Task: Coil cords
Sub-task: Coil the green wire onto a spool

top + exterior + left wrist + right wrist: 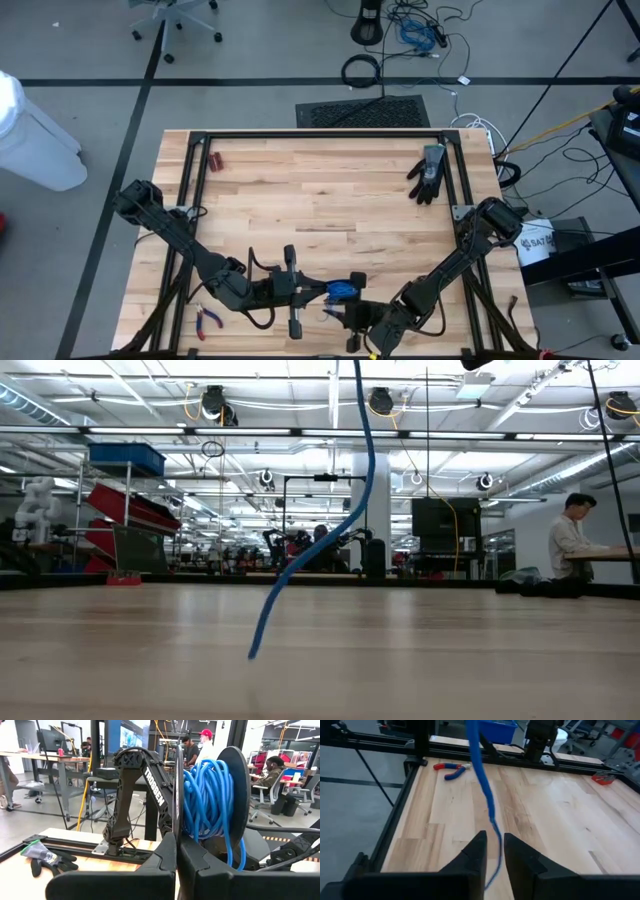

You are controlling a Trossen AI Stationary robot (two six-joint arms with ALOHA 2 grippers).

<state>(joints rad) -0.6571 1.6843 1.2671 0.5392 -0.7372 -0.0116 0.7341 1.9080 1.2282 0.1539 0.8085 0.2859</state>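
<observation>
We saw the left end effector clamped shut on a spool wound with blue cord above the desk; right end effector narrowly parted around the cord's hanging tail.

One blue cord is counted, wound on one dark spool at the lower centre of the high view. One black glove is seen at the upper right of the tabletop, one pair of red-handled pliers at its lower left, and one small red item at its upper left. Two arms, each with one hand, are counted: the left hand and the right hand.
</observation>
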